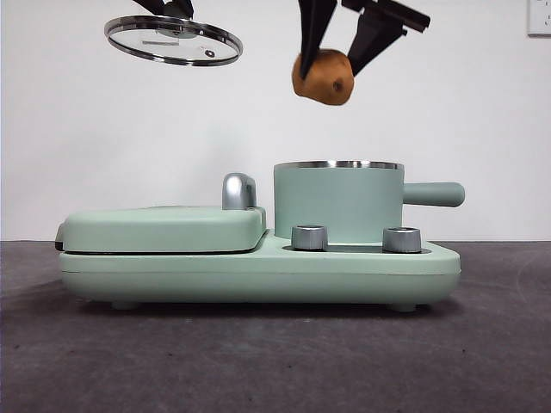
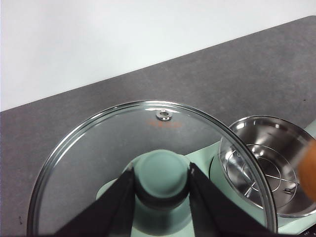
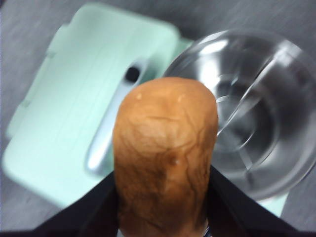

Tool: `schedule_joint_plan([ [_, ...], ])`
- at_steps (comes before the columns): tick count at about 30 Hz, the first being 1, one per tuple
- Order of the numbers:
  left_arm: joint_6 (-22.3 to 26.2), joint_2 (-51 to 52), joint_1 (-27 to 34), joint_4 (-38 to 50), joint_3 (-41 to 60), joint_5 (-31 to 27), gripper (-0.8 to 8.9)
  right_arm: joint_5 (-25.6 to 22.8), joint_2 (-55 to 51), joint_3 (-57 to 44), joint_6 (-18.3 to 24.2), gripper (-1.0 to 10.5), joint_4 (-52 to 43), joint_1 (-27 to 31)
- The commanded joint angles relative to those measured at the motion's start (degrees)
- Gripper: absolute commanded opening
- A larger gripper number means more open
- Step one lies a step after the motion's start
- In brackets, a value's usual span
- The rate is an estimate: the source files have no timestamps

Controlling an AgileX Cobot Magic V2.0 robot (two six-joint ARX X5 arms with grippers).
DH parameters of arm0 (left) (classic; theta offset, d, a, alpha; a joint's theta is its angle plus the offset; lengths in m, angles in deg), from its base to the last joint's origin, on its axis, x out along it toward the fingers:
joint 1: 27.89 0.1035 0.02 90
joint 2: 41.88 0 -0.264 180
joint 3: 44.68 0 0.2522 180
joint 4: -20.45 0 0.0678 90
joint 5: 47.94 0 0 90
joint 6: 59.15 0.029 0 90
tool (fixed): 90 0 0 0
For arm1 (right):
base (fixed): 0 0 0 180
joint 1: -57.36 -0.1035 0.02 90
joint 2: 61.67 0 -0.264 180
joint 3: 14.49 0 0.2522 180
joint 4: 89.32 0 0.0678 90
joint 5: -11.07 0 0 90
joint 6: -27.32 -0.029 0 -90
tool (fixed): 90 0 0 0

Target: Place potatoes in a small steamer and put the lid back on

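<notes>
surface: dark grey table [image 1: 258, 361], plain white wall behind | left gripper [image 2: 162, 180] pinches lid [image 1: 173, 40] knob, aloft at 11 o'clock | right gripper [image 1: 340, 47] clamps potato [image 1: 324, 77] above open steamer [image 1: 337, 202] at 1 o'clock | griddle cover [image 1: 164, 229] at 9 o'clock of steamer

The left gripper [image 1: 172, 9] hangs high above the griddle cover [image 1: 164, 225], well to the side of the small steamer [image 1: 338, 202], its two black jaws closed on the mint-green knob of the lid [image 1: 172, 40], one jaw on each side. The right gripper [image 1: 334, 58] hangs above the small steamer's open mouth, its jaws angled downward and clamped on the potato [image 1: 324, 77] from both sides.
</notes>
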Motion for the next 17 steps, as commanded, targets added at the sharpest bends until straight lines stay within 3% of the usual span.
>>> schedule_joint_plan([
  [1,0.17,0.35,-0.2,0.9,-1.81,0.46,0.11,-0.02,4.59,3.58,3.04,1.1,-0.39,1.2],
  [9,0.2,0.33,-0.17,-0.11,-1.81,0.46,0.11,0.17,12.87,5.97,3.28,1.1,-3.08,5.09],
  [17,0.2,0.33,-0.17,-0.63,-1.81,0.48,0.11,0.31,15.39,5.97,3.54,1.1,-3.74,5.38],
])
